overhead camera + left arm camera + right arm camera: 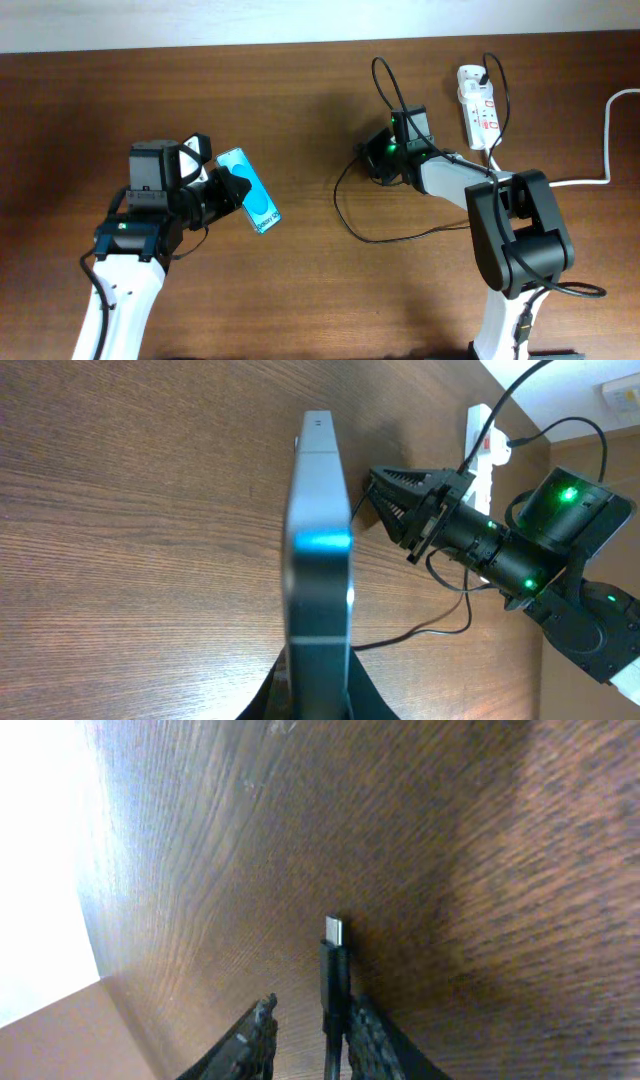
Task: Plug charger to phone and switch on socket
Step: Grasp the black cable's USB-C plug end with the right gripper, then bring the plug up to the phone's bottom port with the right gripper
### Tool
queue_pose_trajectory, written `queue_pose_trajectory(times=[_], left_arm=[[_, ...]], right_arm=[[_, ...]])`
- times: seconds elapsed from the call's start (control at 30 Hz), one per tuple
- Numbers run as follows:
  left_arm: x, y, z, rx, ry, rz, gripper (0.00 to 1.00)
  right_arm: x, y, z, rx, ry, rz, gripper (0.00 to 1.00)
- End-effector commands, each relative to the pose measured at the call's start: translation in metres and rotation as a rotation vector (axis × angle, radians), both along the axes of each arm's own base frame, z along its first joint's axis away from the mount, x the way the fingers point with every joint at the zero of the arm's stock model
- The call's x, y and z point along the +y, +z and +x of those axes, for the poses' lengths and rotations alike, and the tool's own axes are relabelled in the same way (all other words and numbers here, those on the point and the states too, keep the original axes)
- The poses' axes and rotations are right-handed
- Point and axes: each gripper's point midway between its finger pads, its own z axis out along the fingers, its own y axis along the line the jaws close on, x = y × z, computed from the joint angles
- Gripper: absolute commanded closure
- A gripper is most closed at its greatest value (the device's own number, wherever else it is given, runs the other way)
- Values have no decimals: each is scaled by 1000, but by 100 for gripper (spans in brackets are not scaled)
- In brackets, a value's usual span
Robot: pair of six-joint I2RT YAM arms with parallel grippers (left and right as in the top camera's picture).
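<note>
phone (249, 190): cyan screen | charger (334, 982): black, silver tip | socket (478, 108): white, red switches | table (300, 290): brown woodgrain

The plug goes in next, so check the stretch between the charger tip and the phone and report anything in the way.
Nothing visible blocks it. The phone, held by the left gripper, and the charger plug, between the right gripper's fingers, have only table and the charger's own black cable between them.
</note>
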Motion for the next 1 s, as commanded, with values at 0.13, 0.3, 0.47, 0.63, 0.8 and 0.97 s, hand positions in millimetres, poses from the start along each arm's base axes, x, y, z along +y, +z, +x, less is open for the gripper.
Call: queue_pose_trajectory(times=[0.13, 0.3, 0.47, 0.63, 0.8, 0.97], left_arm=[[-2, 6, 0, -24, -21, -7, 100], [-3, 6, 0, -24, -26, -13, 100], [-6, 7, -1, -24, -36, -25, 100], [-35, 37, -3, -112, -180, -183, 100], [-56, 68, -10, -173, -301, -337, 100], [-75, 86, -13, -215, -464, -485, 100]], right_arm=[[-23, -80, -51, 206, 21, -138, 96], [-15, -33, -44, 74, 163, -133, 96], [-18, 56, -60, -79, 302, -206, 96], [-27, 145, -128, -205, 518, -276, 96], [-8, 196, -195, -319, 737, -142, 96], [9, 206, -241, -362, 967, 18, 96]])
